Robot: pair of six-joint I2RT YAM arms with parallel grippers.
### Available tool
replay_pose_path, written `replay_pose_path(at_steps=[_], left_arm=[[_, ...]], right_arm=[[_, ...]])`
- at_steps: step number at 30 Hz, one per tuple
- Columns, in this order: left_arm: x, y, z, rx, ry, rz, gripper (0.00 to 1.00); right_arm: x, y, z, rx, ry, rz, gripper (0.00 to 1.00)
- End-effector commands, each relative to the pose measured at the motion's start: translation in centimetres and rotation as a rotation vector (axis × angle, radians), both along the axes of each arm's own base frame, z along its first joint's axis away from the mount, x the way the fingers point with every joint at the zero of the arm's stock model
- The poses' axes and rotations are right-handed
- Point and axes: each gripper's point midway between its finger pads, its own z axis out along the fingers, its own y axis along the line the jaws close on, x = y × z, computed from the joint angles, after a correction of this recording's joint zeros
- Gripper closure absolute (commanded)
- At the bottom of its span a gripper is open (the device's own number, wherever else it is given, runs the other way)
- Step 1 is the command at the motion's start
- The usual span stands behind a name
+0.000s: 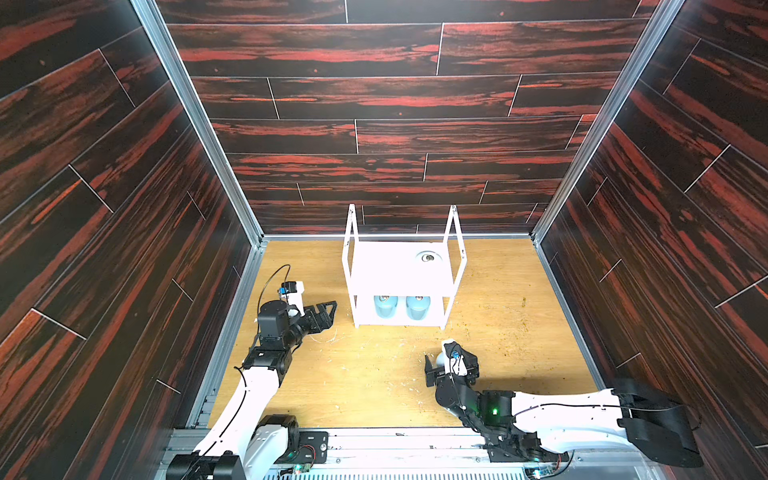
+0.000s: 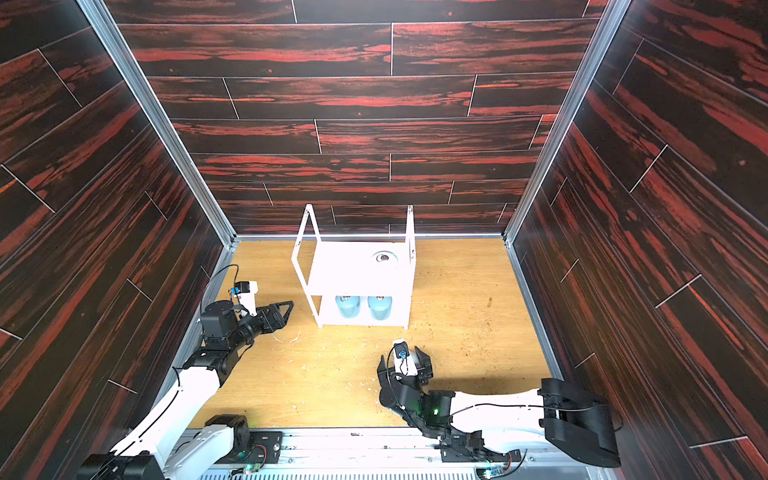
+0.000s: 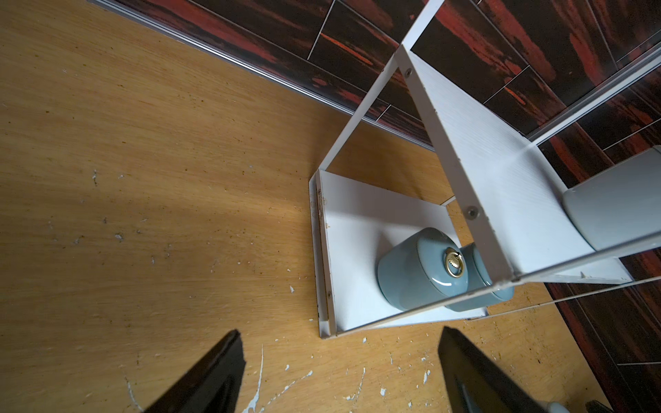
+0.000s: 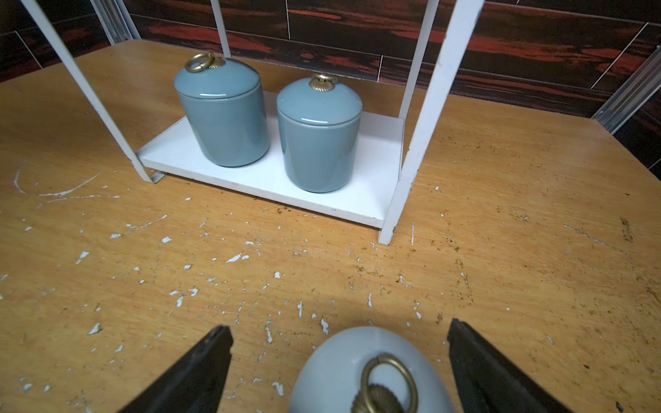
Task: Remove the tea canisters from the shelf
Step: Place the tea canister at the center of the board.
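Tea canisters: 2 blue canisters stand side by side on the shelf's lower tier. 1 white canister sits at the upper tier's 1 o'clock corner. A 2nd white one stands on the table at the shelf's 5 o'clock. It sits between the right gripper's wide-apart fingers, untouched, so probably already removed. The left gripper, jaws apart and empty, faces the shelf from 9 o'clock, likely lining up. No readable writing.

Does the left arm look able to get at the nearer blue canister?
Probably yes: the left pincer is open and faces the shelf's open side, with nothing between it and that canister.
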Motion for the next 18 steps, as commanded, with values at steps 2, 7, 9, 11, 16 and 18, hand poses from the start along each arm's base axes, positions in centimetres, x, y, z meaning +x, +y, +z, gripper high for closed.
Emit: replay_pose_path(at_steps=[2, 7, 9, 11, 16, 18], left_arm=[[-0.4, 0.4, 0.5, 0.027, 0.003, 0.014, 0.11], [-1.9, -0.4, 0.3, 0.128, 0.007, 0.015, 0.11], [-2.6, -0.7, 0.6, 0.145, -0.005, 0.019, 0.11], [-3.1, -0.7, 1.0, 0.119, -0.016, 0.037, 0.11], [-4.8, -2.1, 1.4, 0.113, -0.016, 0.003, 0.11], [-5.4, -2.7, 1.7, 0.121, -0.023, -0.008, 0.11]], right_arm=[[0.8, 0.3, 1.9, -0.019, 0.016, 0.035, 0.02], [2.7, -0.1, 4.6, 0.006, 0.027, 0.055, 0.01], [3.7, -0.5, 5.8, 0.017, 0.028, 0.05, 0.02], [4.7, -1.2, 6.8, 0.02, 0.023, 0.037, 0.02], [6.9, -2.2, 7.9, 0.047, 0.035, 0.031, 0.02], [7.5, -2.5, 7.9, 0.051, 0.04, 0.029, 0.01]])
